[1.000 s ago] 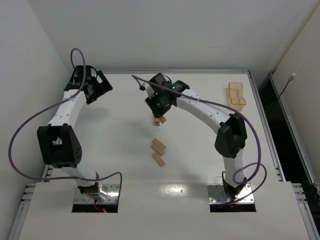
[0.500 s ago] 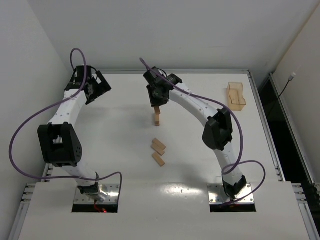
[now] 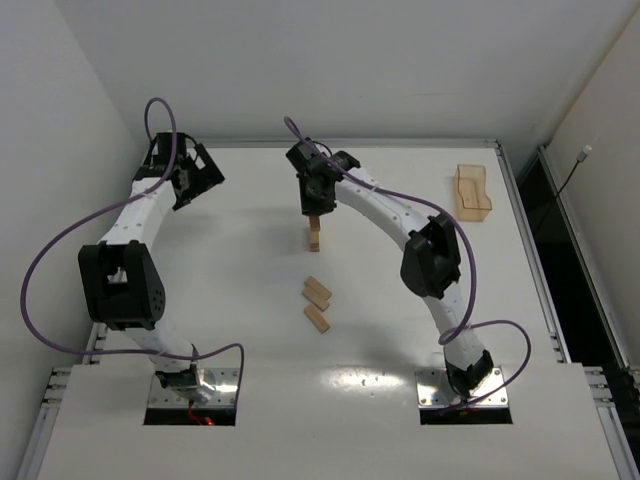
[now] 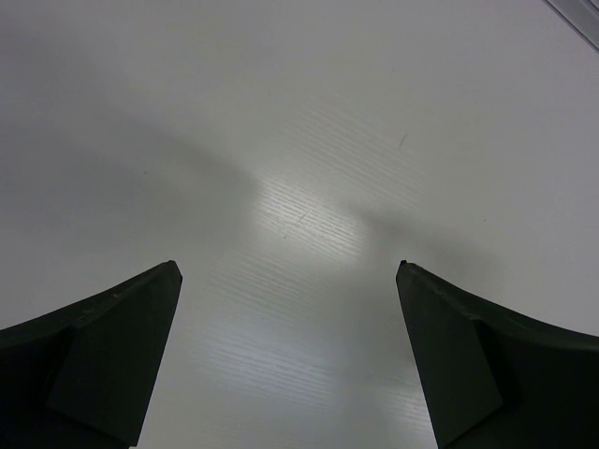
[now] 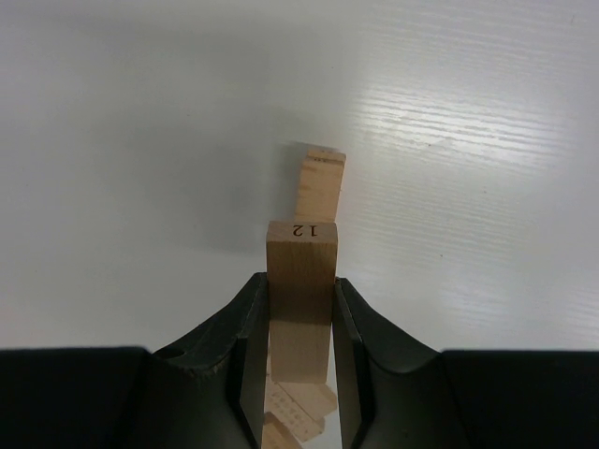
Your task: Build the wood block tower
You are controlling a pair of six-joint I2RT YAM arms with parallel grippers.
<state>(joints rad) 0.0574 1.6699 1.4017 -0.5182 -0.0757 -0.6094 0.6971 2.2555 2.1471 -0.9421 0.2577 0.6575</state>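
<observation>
The right claw (image 5: 299,292) is clamped on a light-tan wooden bar marked 12 (image 5: 301,267), at the narrow tower of tan wooden bars (image 3: 314,240), 12 o'clock from the centre of the white tabletop (image 3: 230,300). If the bar is released off-centre, the tower may topple. The left claw (image 4: 290,281), at 10 o'clock, is spread apart and empty.

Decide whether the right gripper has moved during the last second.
Yes. The right gripper, shut on a wood block, has moved toward the table's far edge, away from the three loose blocks.

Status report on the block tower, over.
Left gripper open, empty. Right gripper shut on wood block, at the tower. Three loose blocks lying nearby. Nothing in the way.
</observation>
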